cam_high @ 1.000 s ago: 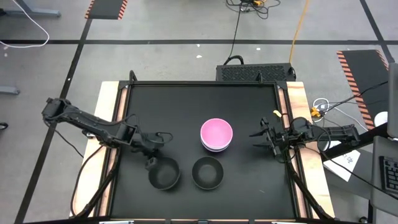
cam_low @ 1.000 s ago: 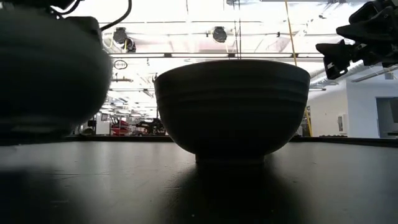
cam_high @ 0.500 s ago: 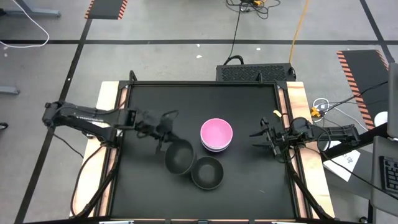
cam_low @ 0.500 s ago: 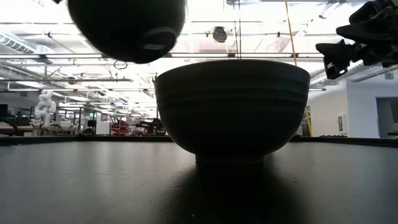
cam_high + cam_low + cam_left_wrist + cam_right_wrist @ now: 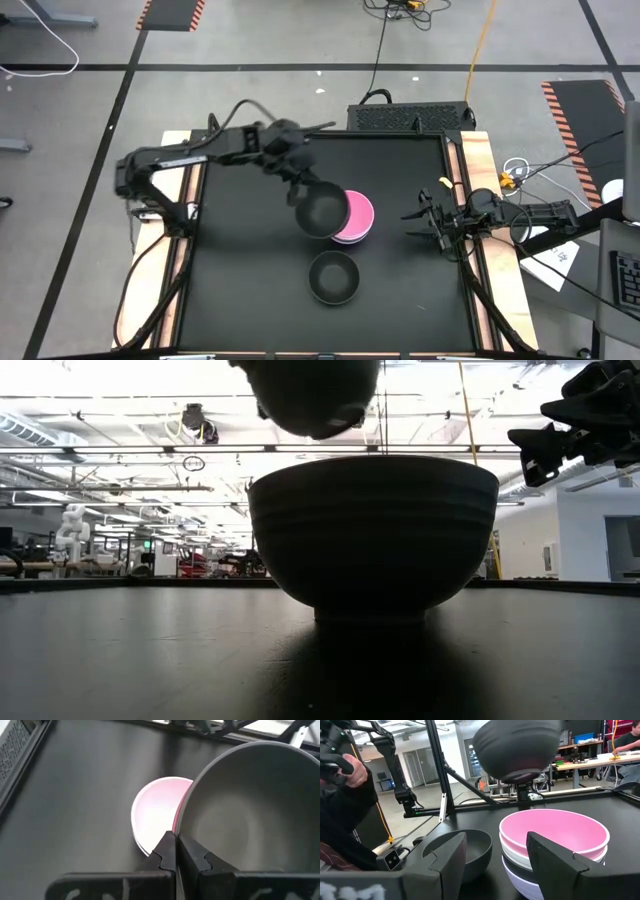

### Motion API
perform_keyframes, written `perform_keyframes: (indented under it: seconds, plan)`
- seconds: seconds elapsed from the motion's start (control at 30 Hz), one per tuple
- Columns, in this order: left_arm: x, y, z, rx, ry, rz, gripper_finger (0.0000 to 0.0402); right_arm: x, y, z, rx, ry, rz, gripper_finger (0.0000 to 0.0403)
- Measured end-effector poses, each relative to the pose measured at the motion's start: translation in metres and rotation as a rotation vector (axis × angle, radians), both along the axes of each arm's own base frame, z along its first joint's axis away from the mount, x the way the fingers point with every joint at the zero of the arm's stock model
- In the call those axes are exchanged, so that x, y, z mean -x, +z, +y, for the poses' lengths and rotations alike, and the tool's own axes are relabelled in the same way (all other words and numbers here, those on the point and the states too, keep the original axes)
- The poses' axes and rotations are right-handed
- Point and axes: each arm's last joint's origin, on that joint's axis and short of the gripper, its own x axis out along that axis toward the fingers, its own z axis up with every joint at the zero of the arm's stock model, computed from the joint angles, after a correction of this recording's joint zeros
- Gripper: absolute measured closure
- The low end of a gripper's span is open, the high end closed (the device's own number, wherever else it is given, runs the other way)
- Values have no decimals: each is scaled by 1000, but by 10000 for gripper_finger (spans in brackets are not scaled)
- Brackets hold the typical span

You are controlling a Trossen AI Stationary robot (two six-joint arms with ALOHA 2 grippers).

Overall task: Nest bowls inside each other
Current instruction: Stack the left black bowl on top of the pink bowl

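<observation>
Black matting covers the worktop (image 5: 240, 200) beneath me, with grey floor and striped hazard tape around it. My left hand (image 5: 298, 187) is pinching the rim of a black bowl (image 5: 320, 211), its fingers (image 5: 167, 855) pressed together on the wall of that bowl, and I am holding it in the air just over the edge of the pink bowl (image 5: 357, 211). A second ago this same black bowl was sitting low at the near left of the worktop, beside another black bowl; half a second ago I was lifting it toward the middle; now it is hanging higher and farther in, overlapping the pink one from above. From the low camera its round underside (image 5: 310, 395) is showing at the top of the picture, well clear of the surface.

That pink bowl is sitting nested in a white bowl (image 5: 520, 857), and that one in a black bowl, which sits in a lavender bowl (image 5: 517, 877), the stack resting near the middle of the worktop where it was before. The second black bowl (image 5: 333, 277) is standing alone, upright, nearer the front edge, unmoved.

My right hand (image 5: 418, 222) is waiting at the right side of the worktop, its fingers (image 5: 552, 862) spread wide and holding nothing, aimed at the stack, just as it was a second ago.
</observation>
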Motion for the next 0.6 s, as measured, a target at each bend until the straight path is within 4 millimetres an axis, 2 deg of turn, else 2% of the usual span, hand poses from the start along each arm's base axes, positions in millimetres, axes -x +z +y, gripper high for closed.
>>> perform_keyframes:
  seconds: [0.2, 0.37, 0.6]
  plan:
    - [-38, 13, 20, 7, 13, 87, 400, 0, 0, 0, 0, 0, 0, 204]
    - [-67, 12, 28, 41, 3, 169, 400, 0, 0, 0, 5, 0, -1, 204]
    - [-92, 1, 34, 93, 8, 272, 400, 0, 0, 0, 18, -1, -3, 204]
